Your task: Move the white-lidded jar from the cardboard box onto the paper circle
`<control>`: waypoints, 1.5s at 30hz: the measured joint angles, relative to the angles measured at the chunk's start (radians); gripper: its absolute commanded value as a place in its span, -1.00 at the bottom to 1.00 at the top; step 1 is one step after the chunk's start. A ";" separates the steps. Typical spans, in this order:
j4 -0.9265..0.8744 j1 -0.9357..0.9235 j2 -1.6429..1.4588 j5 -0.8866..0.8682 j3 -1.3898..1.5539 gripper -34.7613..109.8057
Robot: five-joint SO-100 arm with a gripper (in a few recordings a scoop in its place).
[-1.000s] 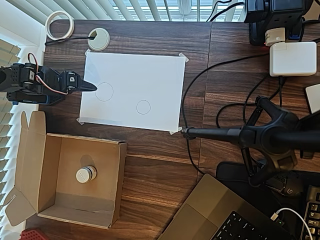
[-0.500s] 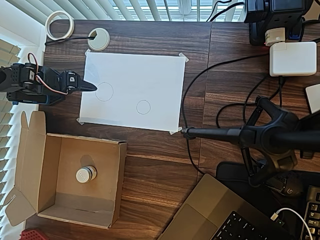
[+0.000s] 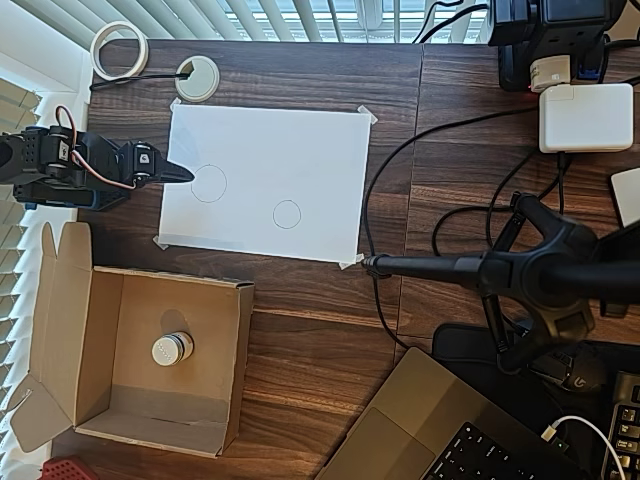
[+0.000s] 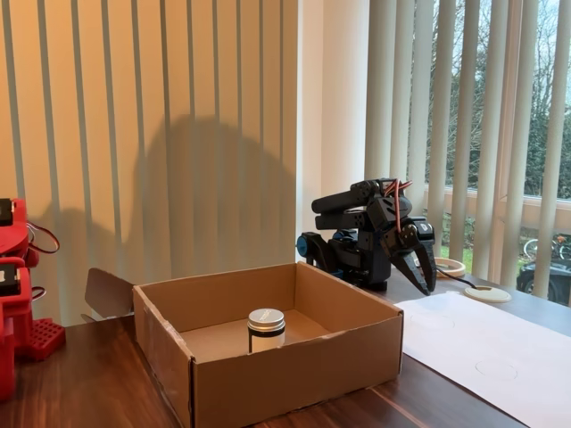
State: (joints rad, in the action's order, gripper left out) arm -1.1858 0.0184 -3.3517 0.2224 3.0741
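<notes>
Nothing is done yet: I see the jar (image 3: 172, 348) standing upright inside the box (image 3: 236, 370), well apart from the small circle (image 3: 287, 213). My gripper (image 3: 183, 173), fingers together and empty, rests folded beyond the box.

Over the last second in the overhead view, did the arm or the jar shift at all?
Nothing visibly changed. The gripper rests folded at the left edge of the paper sheet, jaws together and holding nothing. The white-lidded jar stands upright inside the cardboard box, and the paper circle is bare.
</notes>
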 measured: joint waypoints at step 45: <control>0.236 -0.046 0.242 0.448 -0.232 -0.03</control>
State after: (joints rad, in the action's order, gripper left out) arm -0.9495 -0.0276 -3.1094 0.6703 2.8425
